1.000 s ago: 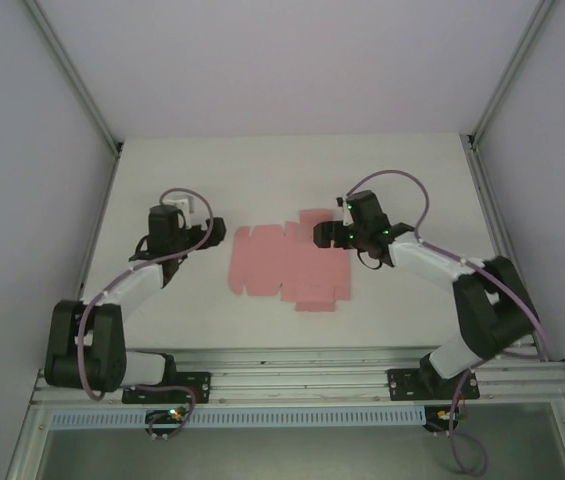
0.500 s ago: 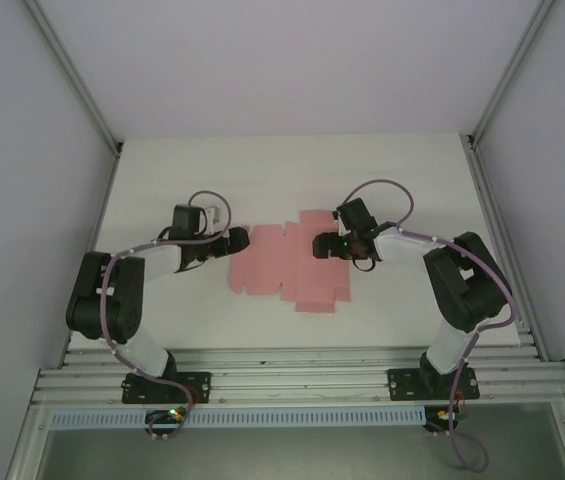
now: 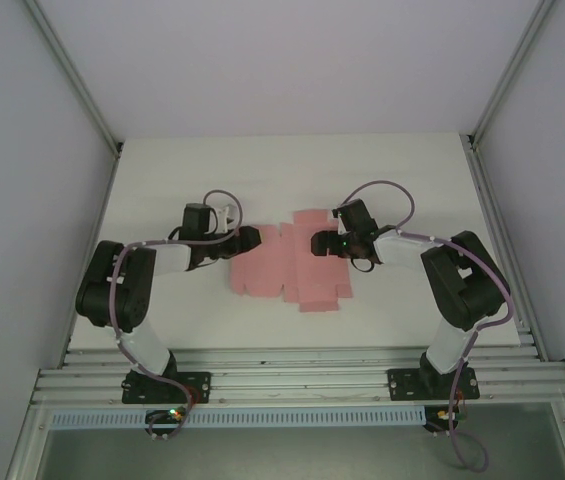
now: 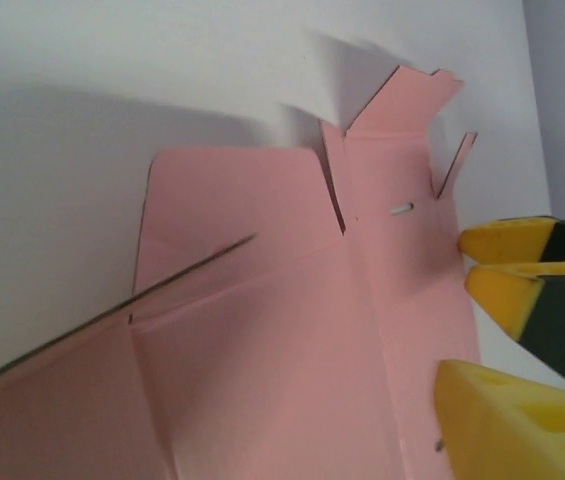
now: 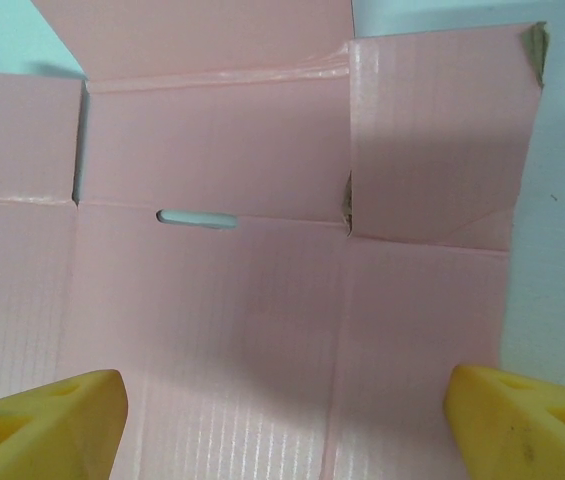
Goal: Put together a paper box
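Left end effector (image 3: 254,240) moved onto paper box (image 3: 284,268), flat pink creased card

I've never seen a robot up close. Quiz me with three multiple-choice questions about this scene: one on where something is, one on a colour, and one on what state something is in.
1. Where is the paper box?
A) on the table, with the left gripper and right gripper reaching over its ends
B) lifted high in the air
C) inside a drawer

2. What colour are the right gripper's fingertips?
A) red
B) yellow
C) blue

3. What state is the paper box in?
A) a finished, closed box
B) crumpled into a ball
C) an unfolded sheet with panels and tabs spread out

Answers:
1 A: the top view shows the pink card on the white surface, with an arm coming in from each side.
2 B: the right wrist view shows two yellow tips.
3 C: the panels, flaps and slot are spread open, not formed into a box.
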`<action>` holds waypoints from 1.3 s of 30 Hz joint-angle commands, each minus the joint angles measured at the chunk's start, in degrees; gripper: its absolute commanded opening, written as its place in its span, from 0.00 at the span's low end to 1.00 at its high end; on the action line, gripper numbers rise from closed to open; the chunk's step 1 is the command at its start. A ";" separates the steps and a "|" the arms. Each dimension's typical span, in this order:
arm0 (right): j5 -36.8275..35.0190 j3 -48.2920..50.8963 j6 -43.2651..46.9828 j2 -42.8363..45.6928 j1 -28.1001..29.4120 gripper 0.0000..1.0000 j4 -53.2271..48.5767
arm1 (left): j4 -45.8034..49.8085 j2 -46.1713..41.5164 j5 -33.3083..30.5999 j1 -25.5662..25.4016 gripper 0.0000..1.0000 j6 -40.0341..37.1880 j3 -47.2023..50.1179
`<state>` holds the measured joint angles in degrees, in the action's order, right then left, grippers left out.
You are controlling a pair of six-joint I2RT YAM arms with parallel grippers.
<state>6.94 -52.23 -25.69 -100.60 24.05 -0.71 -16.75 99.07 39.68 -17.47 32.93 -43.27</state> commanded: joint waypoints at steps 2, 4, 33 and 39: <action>0.64 2.55 -1.38 -0.09 -0.18 0.86 -2.86 | 0.42 -0.56 1.49 -0.26 0.35 -0.37 0.22; 0.42 2.90 -1.29 0.98 -0.32 0.86 -2.65 | 2.16 -1.86 0.54 -0.40 0.26 -1.51 -0.21; 35.98 18.26 -1.81 39.34 -20.01 0.79 17.88 | -5.13 -31.38 12.93 -3.36 0.00 2.49 -9.99; 38.40 17.89 -1.69 36.81 -20.10 0.75 21.79 | -5.83 -33.01 13.68 -3.97 0.00 2.49 -10.35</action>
<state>41.95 -33.32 -27.38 -62.46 4.32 17.91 -19.84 67.72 51.48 -21.02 34.33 -51.11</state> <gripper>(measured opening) 0.753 0.069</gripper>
